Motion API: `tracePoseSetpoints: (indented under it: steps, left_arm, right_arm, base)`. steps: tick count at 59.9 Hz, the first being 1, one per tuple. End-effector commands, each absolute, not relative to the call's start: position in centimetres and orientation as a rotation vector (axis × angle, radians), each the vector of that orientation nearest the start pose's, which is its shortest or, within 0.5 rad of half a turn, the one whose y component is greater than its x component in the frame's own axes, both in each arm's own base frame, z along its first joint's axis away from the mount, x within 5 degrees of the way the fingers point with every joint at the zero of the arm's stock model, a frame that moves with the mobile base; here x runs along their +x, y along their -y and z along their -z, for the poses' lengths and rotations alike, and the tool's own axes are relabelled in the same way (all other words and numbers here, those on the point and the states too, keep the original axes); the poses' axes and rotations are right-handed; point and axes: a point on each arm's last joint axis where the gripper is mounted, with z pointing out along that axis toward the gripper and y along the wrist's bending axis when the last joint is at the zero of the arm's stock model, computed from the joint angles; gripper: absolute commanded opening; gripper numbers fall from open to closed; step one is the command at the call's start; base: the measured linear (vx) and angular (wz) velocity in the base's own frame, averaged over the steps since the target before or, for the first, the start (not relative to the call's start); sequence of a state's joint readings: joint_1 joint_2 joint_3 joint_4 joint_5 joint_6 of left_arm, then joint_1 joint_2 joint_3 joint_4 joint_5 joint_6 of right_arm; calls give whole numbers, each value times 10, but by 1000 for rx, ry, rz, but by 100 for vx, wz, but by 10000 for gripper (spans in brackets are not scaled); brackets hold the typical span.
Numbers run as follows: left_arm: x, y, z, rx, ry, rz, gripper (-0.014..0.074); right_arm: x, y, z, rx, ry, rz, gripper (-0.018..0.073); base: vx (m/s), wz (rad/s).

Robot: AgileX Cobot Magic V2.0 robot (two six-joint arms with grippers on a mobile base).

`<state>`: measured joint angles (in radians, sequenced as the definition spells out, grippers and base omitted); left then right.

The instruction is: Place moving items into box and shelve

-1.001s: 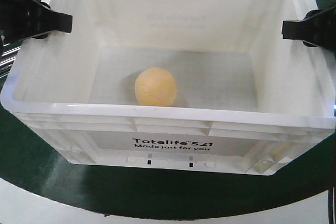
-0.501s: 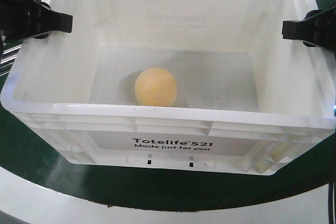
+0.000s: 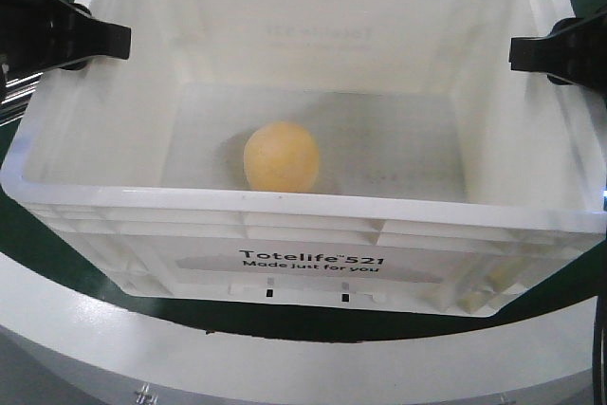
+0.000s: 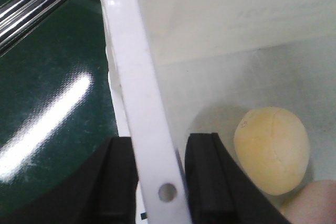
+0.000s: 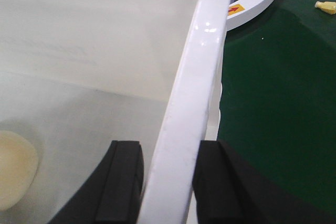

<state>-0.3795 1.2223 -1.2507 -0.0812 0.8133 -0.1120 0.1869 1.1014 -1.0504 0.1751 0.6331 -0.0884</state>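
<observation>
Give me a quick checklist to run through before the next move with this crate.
1. Left gripper clamped over the crate wall: ok, one finger on each side.
2. Right gripper clamped over the opposite wall: ok.
3. Yellow lump inside the crate: ok, resting on the floor.
4. Pink lump inside: ok, though only its edge shows, beside the yellow one.
5. Clear path ahead: cannot tell; the views show little beyond the crate.

A small yellow piece (image 5: 325, 7) lies on the green surface (image 5: 278, 103).
</observation>
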Motion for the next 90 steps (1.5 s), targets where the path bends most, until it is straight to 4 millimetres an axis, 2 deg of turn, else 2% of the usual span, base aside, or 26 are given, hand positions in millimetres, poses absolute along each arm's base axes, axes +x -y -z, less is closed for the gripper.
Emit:
tracePoseSetpoints:
  steps: [1, 60, 90]
  left_arm:
    - [225, 109, -432, 252, -2037, 527, -6]
    - [225, 109, -432, 252, -2037, 527, -6]
    - [225, 110, -432, 252, -2035, 527, -6]
  right_arm:
    - [224, -55, -405, -162, -1950, -307, -6]
    - [224, -55, -405, -162, -1950, -307, -6]
    - [224, -55, -405, -161, -1952, -308, -6]
  base:
    - [-9, 2]
    - [-9, 11]
    - [-17, 40]
